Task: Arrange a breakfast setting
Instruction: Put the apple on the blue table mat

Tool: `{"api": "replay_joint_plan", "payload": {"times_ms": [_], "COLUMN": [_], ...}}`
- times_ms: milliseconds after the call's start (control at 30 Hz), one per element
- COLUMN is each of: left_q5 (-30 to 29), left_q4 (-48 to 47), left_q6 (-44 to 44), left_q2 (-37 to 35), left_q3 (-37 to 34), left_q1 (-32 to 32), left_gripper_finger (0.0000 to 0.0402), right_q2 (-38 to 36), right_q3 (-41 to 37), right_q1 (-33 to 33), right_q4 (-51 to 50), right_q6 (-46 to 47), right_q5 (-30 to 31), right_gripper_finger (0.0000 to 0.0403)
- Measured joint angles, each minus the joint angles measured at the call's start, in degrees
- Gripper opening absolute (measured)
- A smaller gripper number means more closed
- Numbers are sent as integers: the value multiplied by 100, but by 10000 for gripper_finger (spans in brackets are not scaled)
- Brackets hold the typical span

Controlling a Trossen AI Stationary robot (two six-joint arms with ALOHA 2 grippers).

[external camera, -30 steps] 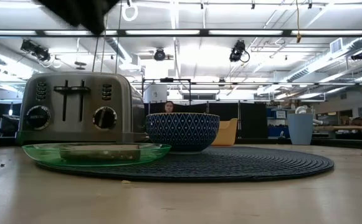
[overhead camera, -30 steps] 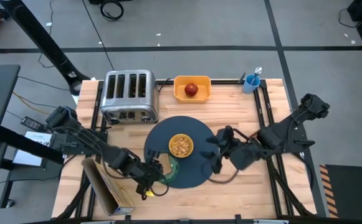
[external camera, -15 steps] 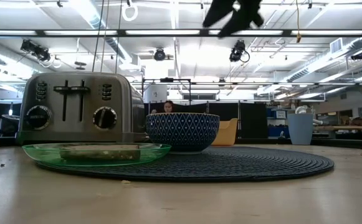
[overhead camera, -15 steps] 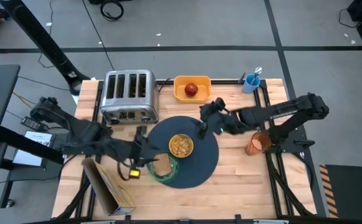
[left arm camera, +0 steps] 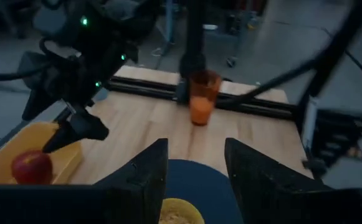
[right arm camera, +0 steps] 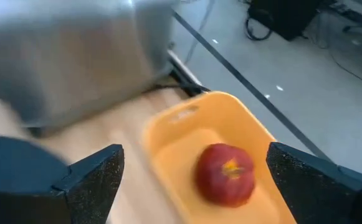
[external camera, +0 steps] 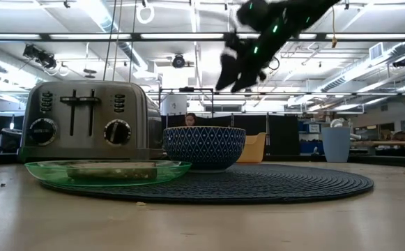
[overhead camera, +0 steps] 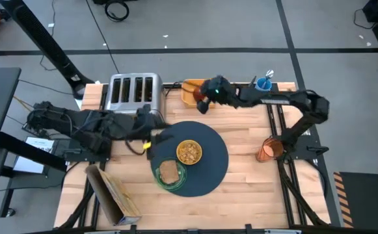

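The right gripper [overhead camera: 205, 99], fingers spread wide, hangs over the red apple [right arm camera: 225, 173] in the yellow tub [right arm camera: 187, 134] at the far edge, so I'd say fetching it is the step in hand and it must next drop and close; the left gripper [left arm camera: 193, 171] is still moving, part open, high above the mat's edge.

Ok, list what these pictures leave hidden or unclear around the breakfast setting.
- Lilac-handled spoon: high view, probably what sticks up out of the blue cup.
- Red apple: high view, mostly covered by the right gripper above the yellow tub.
- Toast slice: low view, only its edge shows through the green plate.
- Yellow bowl: low view hides its contents behind its wall.
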Motion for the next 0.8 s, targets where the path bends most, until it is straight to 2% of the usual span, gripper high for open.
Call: {"api": "replay_joint_plan", "payload": {"times_ms": [300, 533, 667, 800], "left_q5": [-89, -80, -19, -15], "left_q4": [-35, -471, -506, -477], "left_q6": [-409, -69, 197, 424], "left_q2": [0, -67, -111, -155], "left_q3": [-2, -7, -4, -2], "left_q1": [613, 967, 1154, 1413], "left_gripper_finger": [166, 166, 166, 166], "right_q2": [1018, 1408, 1641, 1907], "right_q3": [-17, -9, -7, -7], "right_q1": [-930, -1235, -1316, -1316], "right_q4": [546, 1014, 1105, 1207], "right_q6": [-479, -412, -231, -310], "right_q5": [-1023, -1240, -1755, -1418], "right_gripper_finger": [399, 400, 400, 399]}}
